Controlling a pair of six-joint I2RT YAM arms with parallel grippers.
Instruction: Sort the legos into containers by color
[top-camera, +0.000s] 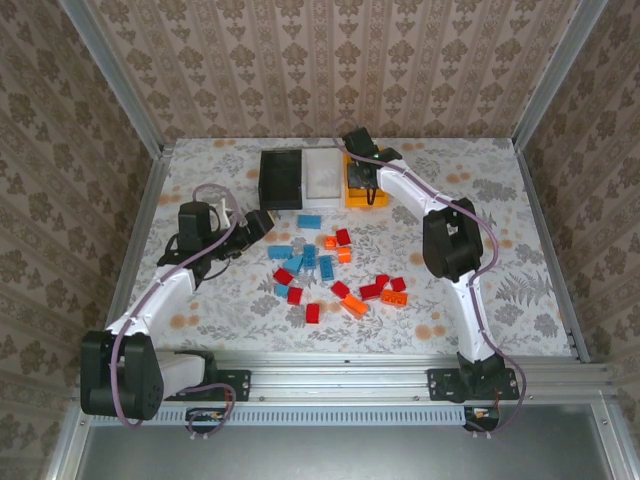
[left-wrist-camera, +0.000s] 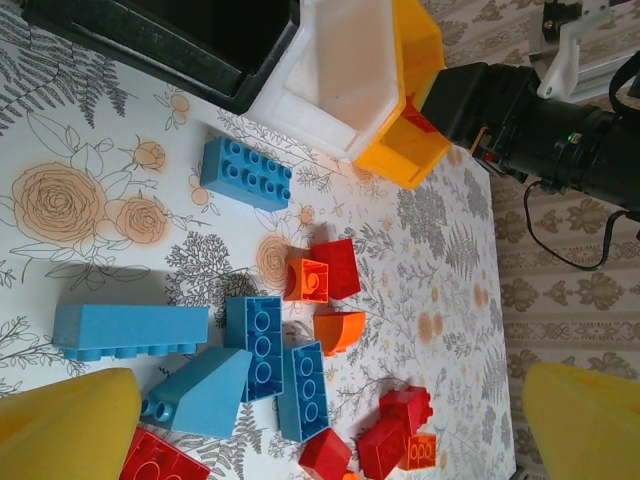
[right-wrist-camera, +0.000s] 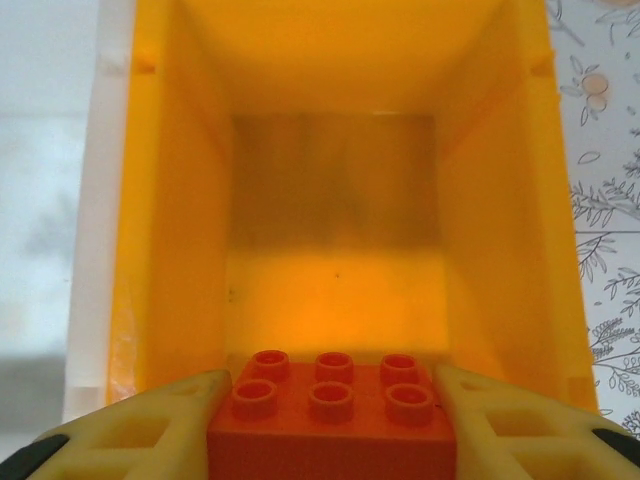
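Bricks go by colour, so the right gripper (right-wrist-camera: 330, 388) hangs over the orange-yellow bin (right-wrist-camera: 165, 200). Its fingers are clamped on an orange-red brick (right-wrist-camera: 330, 425), studs up. The bin's bare floor lies straight beyond the fingertips, so a release should drop the brick in. The left gripper (left-wrist-camera: 320, 420) stands wide open, with loose legos (left-wrist-camera: 265, 345) between and ahead of its fingers (left-wrist-camera: 60, 425). The right wrist view gives the grip. The overhead view gives the black bin (top-camera: 281, 180) and white bin (top-camera: 322, 178) in a row.
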